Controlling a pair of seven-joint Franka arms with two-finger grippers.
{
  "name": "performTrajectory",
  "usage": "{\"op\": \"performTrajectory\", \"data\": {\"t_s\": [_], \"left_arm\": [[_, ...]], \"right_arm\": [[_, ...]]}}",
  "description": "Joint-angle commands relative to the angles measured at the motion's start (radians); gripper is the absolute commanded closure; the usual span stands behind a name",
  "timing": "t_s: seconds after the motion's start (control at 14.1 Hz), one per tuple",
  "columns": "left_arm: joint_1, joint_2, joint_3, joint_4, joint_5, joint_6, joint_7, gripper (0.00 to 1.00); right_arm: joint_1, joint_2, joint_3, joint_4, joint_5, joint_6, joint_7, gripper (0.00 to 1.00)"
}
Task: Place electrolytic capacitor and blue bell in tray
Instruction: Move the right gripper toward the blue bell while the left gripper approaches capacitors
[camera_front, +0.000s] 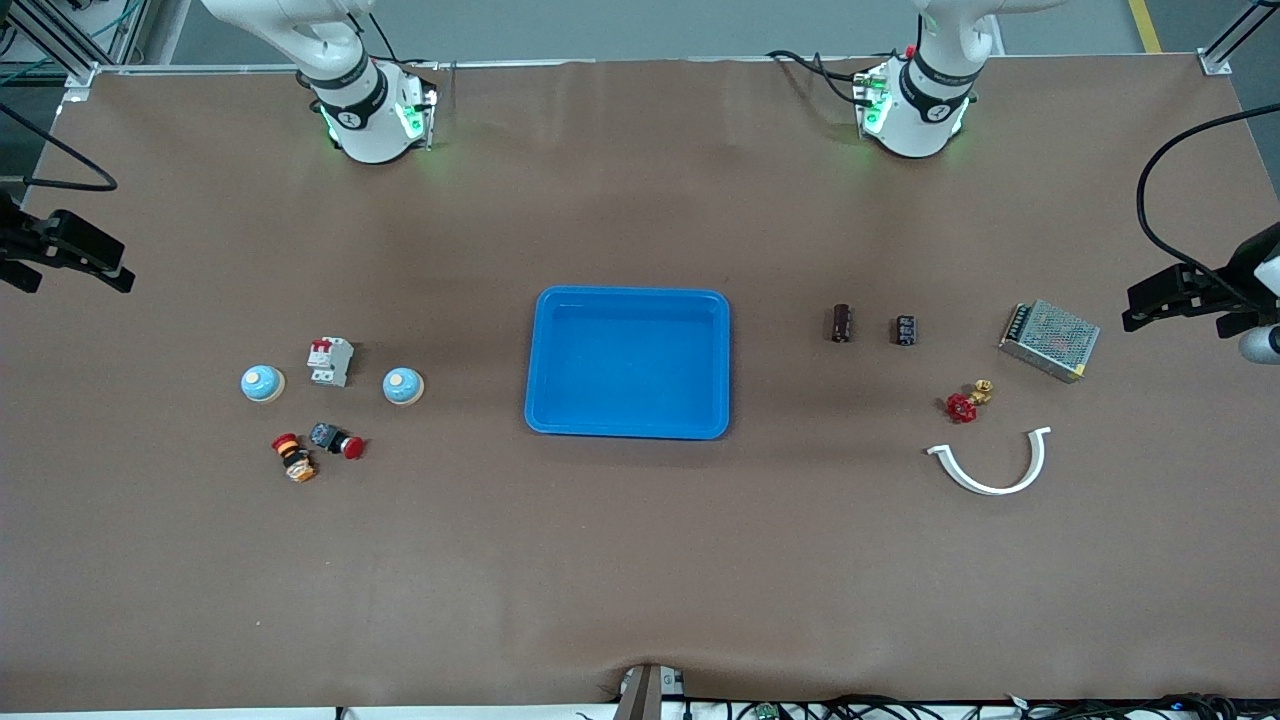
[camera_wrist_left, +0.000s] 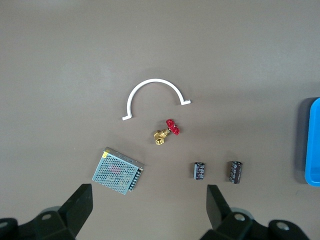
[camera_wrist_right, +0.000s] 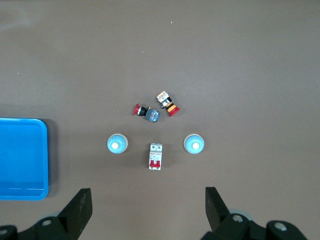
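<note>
Blue tray (camera_front: 628, 296) sits empty mid-table. Toward the left arm's end lie two capacitors (camera_front: 842, 323) (camera_front: 905, 330), close together. Toward the right arm's end are two blue bells (camera_front: 403, 386) (camera_front: 262, 383), a white breaker (camera_front: 330, 361) between them. Left gripper (camera_wrist_left: 145, 206) hangs over the capacitor side, right gripper (camera_wrist_right: 145, 206) over the bell side, both with jaws wide apart, holding nothing.

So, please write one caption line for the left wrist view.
Open left gripper above two capacitors, brass valve, power supply and white clamp.
</note>
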Motion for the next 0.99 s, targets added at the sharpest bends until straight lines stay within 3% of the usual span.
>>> {"op": "performTrajectory", "data": {"t_s": [0.0, 0.57, 0.71, 0.92], "left_arm": [[0.000, -0.006, -0.006, 0.017, -0.005, -0.012, -0.097, 0.00], [-0.016, 0.003, -0.043, 0.006, -0.053, -0.055, -0.394, 0.00], [-0.015, 0.006, -0.043, -0.009, -0.123, -0.049, -0.494, 0.00], [-0.035, -0.006, -0.049, -0.049, -0.118, -0.045, -0.527, 0.00]], "right_arm": [[0.000, 0.004, -0.002, -0.033, -0.002, 0.013, 0.004, 0.00], [-0.011, 0.071, -0.002, -0.232, -0.002, 0.219, -0.023, 0.00], [-0.022, 0.070, -0.002, -0.304, -0.001, 0.322, -0.110, 0.00], [-0.060, 0.071, -0.003, -0.367, -0.002, 0.407, -0.244, 0.00]]}}
